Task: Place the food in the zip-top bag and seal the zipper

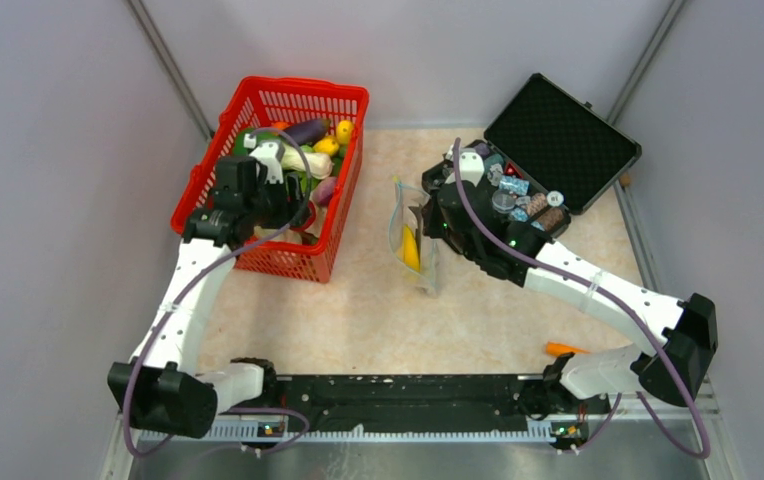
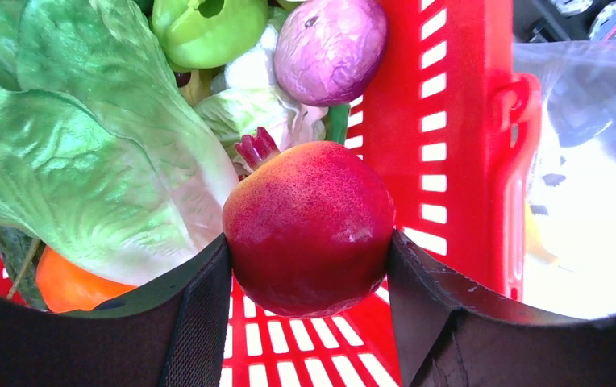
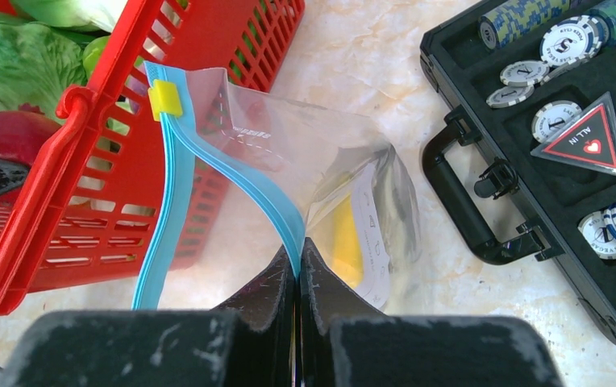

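Across the whole top view lies the table point(image 1: 378, 310), pale and speckled. At its upper left sits the red basket point(image 1: 298, 86), full of food. At the upper right a black case point(image 1: 560, 135) lies open with round chips inside. Between them, in the middle, stands the bag point(image 1: 404, 212), clear and crinkly, with its mouth open. The left gripper point(image 2: 308, 254) is at the basket, and its two fingers squeeze a red fruit point(image 2: 313, 201) from both sides. Big green lettuce point(image 2: 71, 161) fills the left of that wrist view. The right gripper point(image 3: 298, 246) has its fingers pressed together on the zipper point(image 3: 160, 226), pinching the blue strip. A yellow piece point(image 3: 345, 242) lies inside the bag. An orange stick point(image 1: 561, 349) lies at the lower right of the table. A tiny yellow slider point(image 3: 164, 97) sits on the zipper's far end.
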Controlling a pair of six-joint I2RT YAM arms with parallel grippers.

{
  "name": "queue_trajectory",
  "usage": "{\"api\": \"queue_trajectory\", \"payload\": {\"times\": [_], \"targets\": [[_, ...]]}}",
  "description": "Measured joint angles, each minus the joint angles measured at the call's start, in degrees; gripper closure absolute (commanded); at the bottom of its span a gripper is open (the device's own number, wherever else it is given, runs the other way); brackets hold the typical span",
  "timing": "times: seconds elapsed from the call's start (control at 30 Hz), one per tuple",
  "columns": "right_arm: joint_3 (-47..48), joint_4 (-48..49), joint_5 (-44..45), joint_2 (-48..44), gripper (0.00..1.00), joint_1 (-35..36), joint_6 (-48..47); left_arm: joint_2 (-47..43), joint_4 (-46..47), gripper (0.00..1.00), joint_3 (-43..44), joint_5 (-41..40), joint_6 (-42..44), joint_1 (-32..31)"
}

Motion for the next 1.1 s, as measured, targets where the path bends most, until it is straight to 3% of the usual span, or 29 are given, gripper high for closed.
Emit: {"api": "queue_trajectory", "payload": {"times": [0.47, 0.9, 1.0, 1.1], "targets": [[-1.1, 0.2, 0.0, -0.8, 1.0, 0.0, 0.1, -8.8, 8.9, 0.88, -3.7, 4.4, -3.2, 0.0], [-1.1, 0.6, 0.0, -0.9, 1.0, -0.2, 0.7, -11.8, 18.0, 0.87, -3.9, 20.2, -10.1, -0.3], [-1.1, 0.7, 0.0, -0.9, 1.0, -0.2, 0.9, -11.9, 20.7, 0.87, -4.1, 23.5, -11.6, -2.3], [-1.1, 0.7, 0.0, -0.9, 1.0, -0.2, 1.1, -11.8, 23.4, 0.87, -4.6, 25.4, -12.1, -8.4]]}}
